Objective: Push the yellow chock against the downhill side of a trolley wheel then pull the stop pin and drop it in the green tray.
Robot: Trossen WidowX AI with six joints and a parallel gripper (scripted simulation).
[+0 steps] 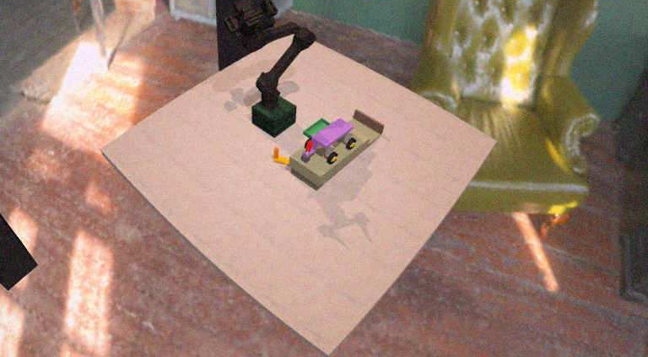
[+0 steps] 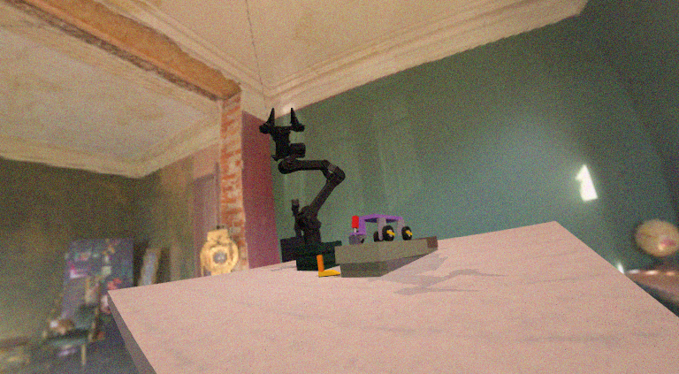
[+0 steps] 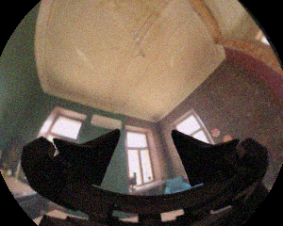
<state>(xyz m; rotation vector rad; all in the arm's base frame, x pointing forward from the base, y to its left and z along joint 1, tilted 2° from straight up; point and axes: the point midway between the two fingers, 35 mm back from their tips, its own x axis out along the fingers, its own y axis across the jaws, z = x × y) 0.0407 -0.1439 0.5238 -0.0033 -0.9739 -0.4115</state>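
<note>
Top view puts my trolley (image 1: 332,132) (image 2: 383,217) on the ramp (image 1: 308,170) (image 2: 365,254), the red-headed stop pin (image 1: 309,145) (image 2: 355,221) standing at its eight o'clock end. From the trolley, the chock (image 1: 282,160) (image 2: 328,272) sits toward eight o'clock, on the table (image 1: 229,200) (image 2: 350,319) just beside the ramp, handle upright; the green tray (image 1: 314,128) lies close by at ten. In the exterior view I've got the gripper (image 1: 251,14) (image 2: 282,110) (image 3: 145,132) high at eleven o'clock from the trolley, fingers up, spread wide and holding nothing. A bright wall patch (image 2: 586,183) at three o'clock resembles a "1".
</note>
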